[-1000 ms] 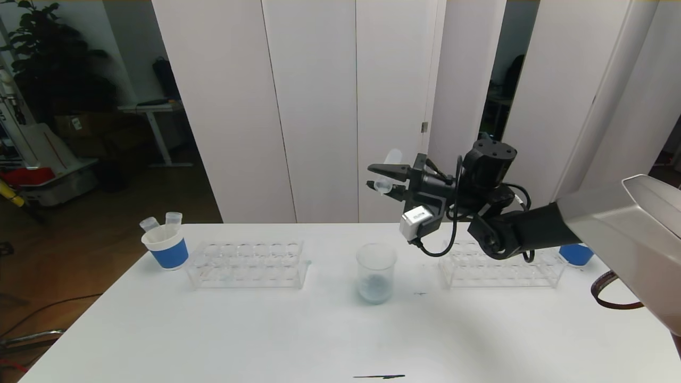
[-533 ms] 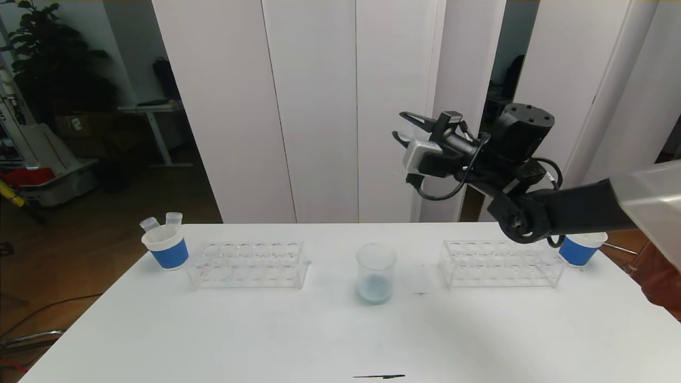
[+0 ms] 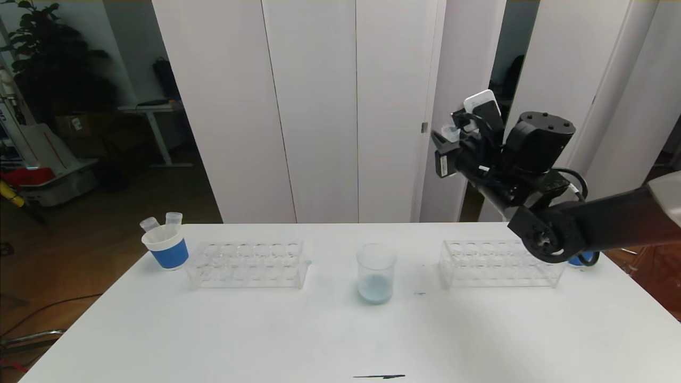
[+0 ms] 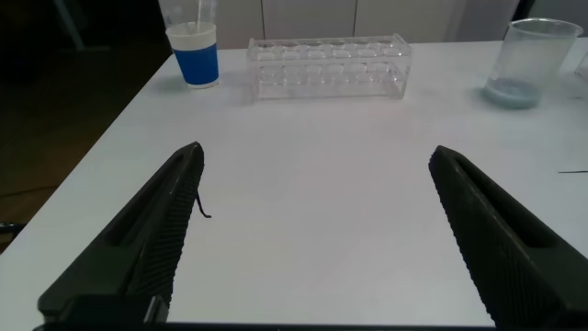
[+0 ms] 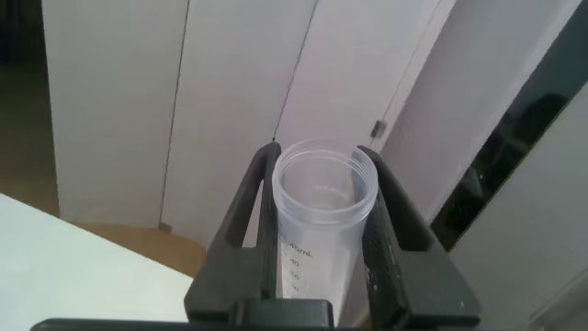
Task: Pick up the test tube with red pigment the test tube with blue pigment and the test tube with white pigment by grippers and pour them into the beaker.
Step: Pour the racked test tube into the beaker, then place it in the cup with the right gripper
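The beaker (image 3: pixel 376 272) stands mid-table with pale blue liquid at its bottom; it also shows in the left wrist view (image 4: pixel 531 62). My right gripper (image 3: pixel 447 139) is raised high behind the table's back right, far above the beaker. It is shut on a clear graduated test tube (image 5: pixel 322 211), whose open mouth faces the wrist camera; no pigment shows inside. Tubes with red, blue or white pigment are out of view. My left gripper (image 4: pixel 317 152) hangs open and empty over the table's near left part.
Two clear racks stand beside the beaker, one left (image 3: pixel 247 263) and one right (image 3: pixel 500 263). A blue paper cup (image 3: pixel 166 247) at the far left holds two clear tubes (image 3: pixel 159 221). Another blue cup (image 3: pixel 582 259) is mostly hidden behind my right arm.
My right gripper has swung up and to the right, away from above the beaker, turning as it went with the tube still held. The left gripper has not moved.
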Tool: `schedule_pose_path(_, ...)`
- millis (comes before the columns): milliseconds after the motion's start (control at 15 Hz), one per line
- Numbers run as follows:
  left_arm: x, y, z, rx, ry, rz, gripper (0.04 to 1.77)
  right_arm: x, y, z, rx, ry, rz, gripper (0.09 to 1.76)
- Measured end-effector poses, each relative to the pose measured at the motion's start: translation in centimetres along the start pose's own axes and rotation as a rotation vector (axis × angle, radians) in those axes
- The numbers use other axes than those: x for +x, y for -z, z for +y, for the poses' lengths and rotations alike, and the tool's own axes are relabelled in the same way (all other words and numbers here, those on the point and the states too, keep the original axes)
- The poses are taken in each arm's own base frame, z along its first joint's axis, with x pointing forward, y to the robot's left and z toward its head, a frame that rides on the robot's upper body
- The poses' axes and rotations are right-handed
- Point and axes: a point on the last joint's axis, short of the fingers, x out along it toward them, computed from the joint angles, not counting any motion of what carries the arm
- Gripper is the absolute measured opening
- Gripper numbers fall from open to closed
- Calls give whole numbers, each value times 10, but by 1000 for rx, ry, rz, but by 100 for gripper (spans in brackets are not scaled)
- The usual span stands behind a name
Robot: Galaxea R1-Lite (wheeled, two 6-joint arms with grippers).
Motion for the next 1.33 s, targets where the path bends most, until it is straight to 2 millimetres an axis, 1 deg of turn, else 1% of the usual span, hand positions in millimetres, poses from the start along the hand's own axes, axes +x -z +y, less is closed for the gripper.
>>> schedule_pose_path(133,0,0,0,0,0,0,175,-16,14,-12,136,69,82,60)
schedule_pose_path(200,0,0,0,0,0,0,175,-25,21,-21,182,100,120,60)
schedule_pose_path(333,0,0,0,0,0,0,175,-43,33,-44,217,167,175,60)
schedule_pose_path(467,0,0,0,0,0,0,175,-57,36,-78,217,258,167,60)
schedule_pose_path(733,0,0,0,0,0,0,175,-85,34,-164,178,450,90,60)
schedule_pose_path(867,0,0,0,0,0,0,175,-103,33,-206,146,503,47,60)
schedule_pose_path(1000,0,0,0,0,0,0,175,-120,38,-240,120,555,5,60)
schedule_pose_path(1133,0,0,0,0,0,0,175,-129,50,-261,133,606,-23,60)
schedule_pose_path(1333,0,0,0,0,0,0,175,-140,85,-286,206,651,9,60)
